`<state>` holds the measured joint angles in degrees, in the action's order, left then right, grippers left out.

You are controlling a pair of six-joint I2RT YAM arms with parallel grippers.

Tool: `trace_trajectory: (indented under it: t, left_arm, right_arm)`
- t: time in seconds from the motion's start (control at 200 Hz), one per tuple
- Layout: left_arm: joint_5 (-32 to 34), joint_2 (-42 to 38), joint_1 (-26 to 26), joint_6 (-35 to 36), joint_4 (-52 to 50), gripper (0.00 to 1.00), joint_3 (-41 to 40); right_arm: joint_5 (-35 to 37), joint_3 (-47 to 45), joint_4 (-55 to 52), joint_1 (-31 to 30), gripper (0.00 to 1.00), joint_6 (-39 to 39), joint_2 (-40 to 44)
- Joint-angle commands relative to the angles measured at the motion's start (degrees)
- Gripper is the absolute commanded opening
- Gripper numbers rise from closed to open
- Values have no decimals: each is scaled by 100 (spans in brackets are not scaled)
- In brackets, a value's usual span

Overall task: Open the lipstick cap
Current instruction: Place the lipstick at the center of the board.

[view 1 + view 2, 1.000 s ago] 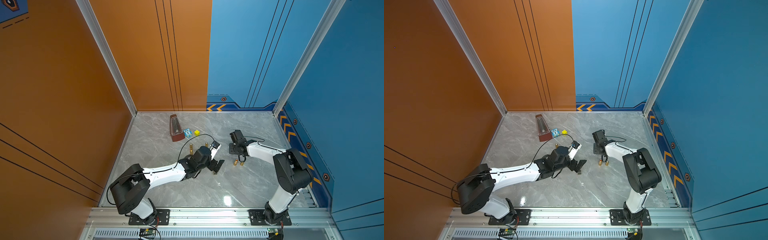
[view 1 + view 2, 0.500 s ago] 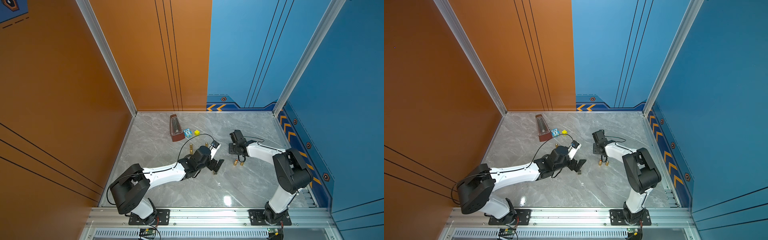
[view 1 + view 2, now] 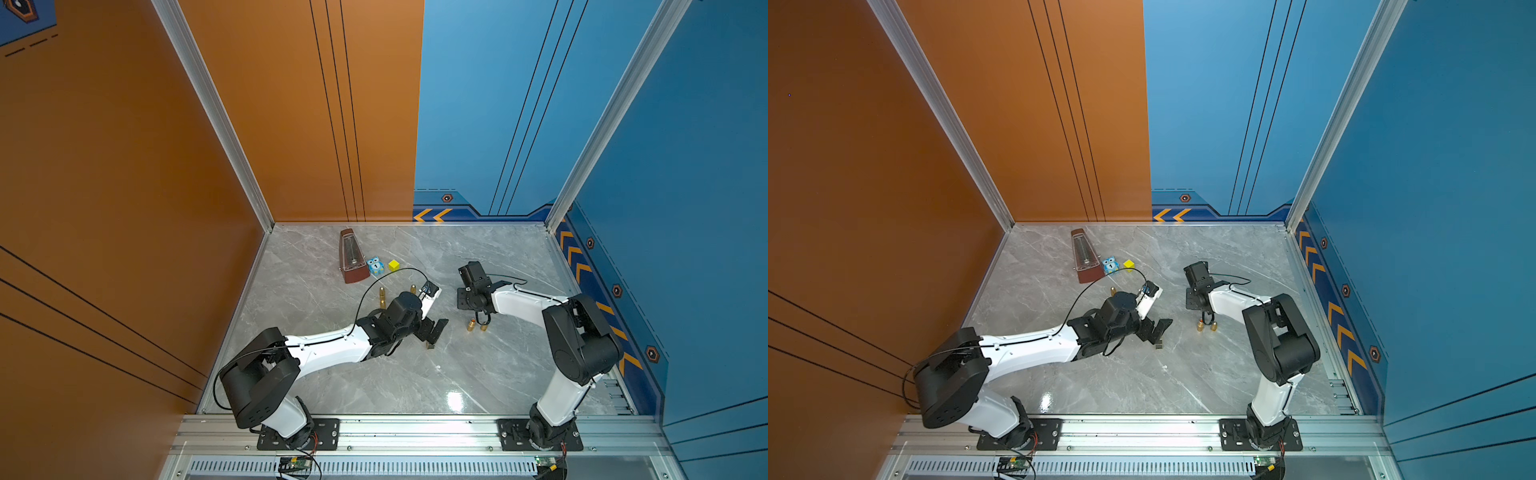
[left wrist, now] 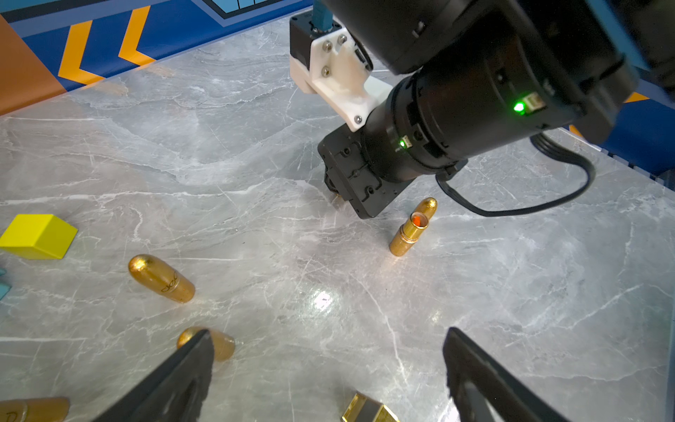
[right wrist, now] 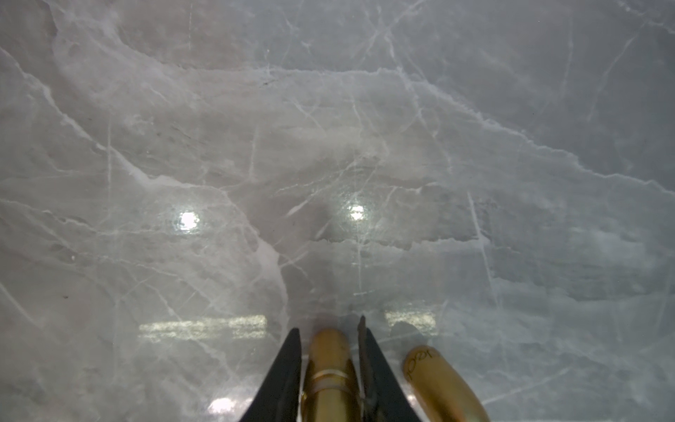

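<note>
While the right gripper [image 5: 328,327] has its two black fingers [image 5: 288,369] tight either side of a gold lipstick [image 5: 328,369], thin dark slits run along the tube, so can't tell if it's pinched or only flanked. That lipstick sits in the right half of the marble worktop [image 3: 478,374], about midway between near and far edges; in both top views it shows just below the right wrist body. A second gold tube [image 5: 442,383] with script lettering lies just beside the fingers. In the left wrist view an uncapped lipstick [image 4: 411,234] stands upright, orange-red tip showing, with a rounded gold piece [image 4: 428,204] right behind it. Both are just beside the right arm's black wrist and its looping cable [image 4: 511,212]. Near worktop centre the left gripper [image 4: 327,330] is spread wide, holding nothing; a square gold-and-dark piece [image 4: 365,413] lies between its fingers, clear of both. Close by are a capped gold tube [image 4: 160,278] and a half-hidden gold tube [image 4: 221,343] behind a left finger. Toward the far edge, left of middle, in a row: metronome [image 3: 352,259], blue owl block [image 3: 375,264], yellow cube [image 3: 394,265].
</note>
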<state>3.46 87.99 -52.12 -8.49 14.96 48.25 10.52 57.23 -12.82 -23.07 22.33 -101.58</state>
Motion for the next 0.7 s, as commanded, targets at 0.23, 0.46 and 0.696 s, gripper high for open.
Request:
trace_trajectory:
  t: [0.23, 0.46, 0.696]
  left_arm:
    - [89, -67, 43, -45, -50, 99, 130]
    - [136, -176, 56, -30, -49, 99, 73]
    - [182, -382, 92, -21, -46, 99, -48]
  right_arm:
    - [-83, 104, -191, 31, 38, 34, 69]
    - [-145, 172, -288, 31, 43, 51, 390]
    - [-158, 393, -575, 31, 50, 35, 763]
